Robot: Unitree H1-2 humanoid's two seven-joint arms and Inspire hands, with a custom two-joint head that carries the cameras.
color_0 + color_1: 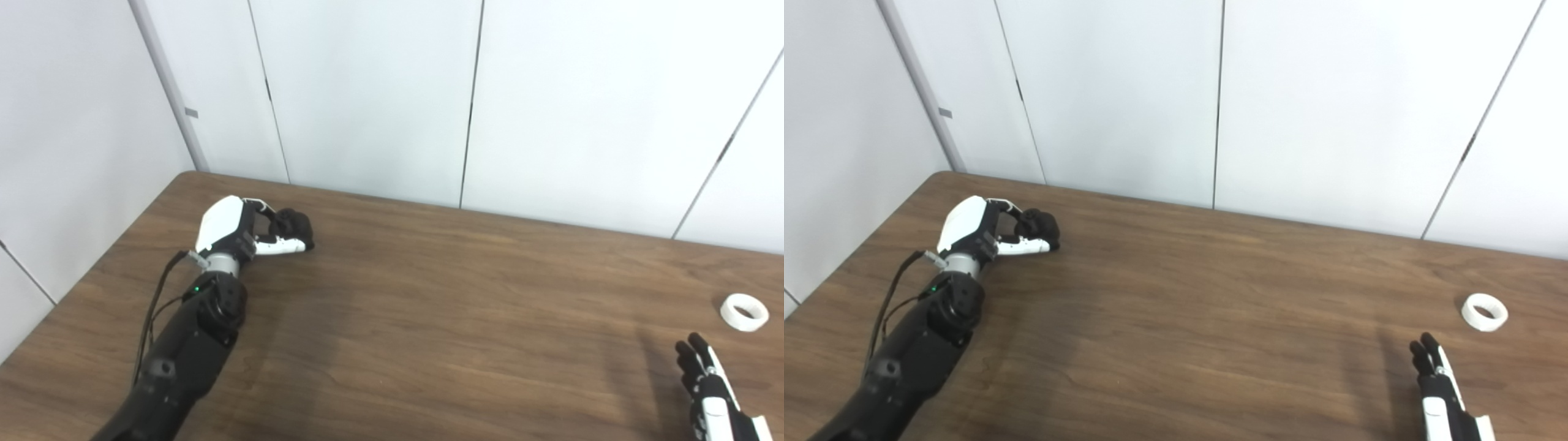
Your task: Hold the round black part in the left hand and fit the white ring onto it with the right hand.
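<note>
Black round part (293, 224) is curled inside the left hand (245, 229) low over the wooden table (429, 306), likely being secured first; right hand (710, 392), fingers extended and empty, sits near the white ring (743, 312), which lies flat, untouched.
</note>
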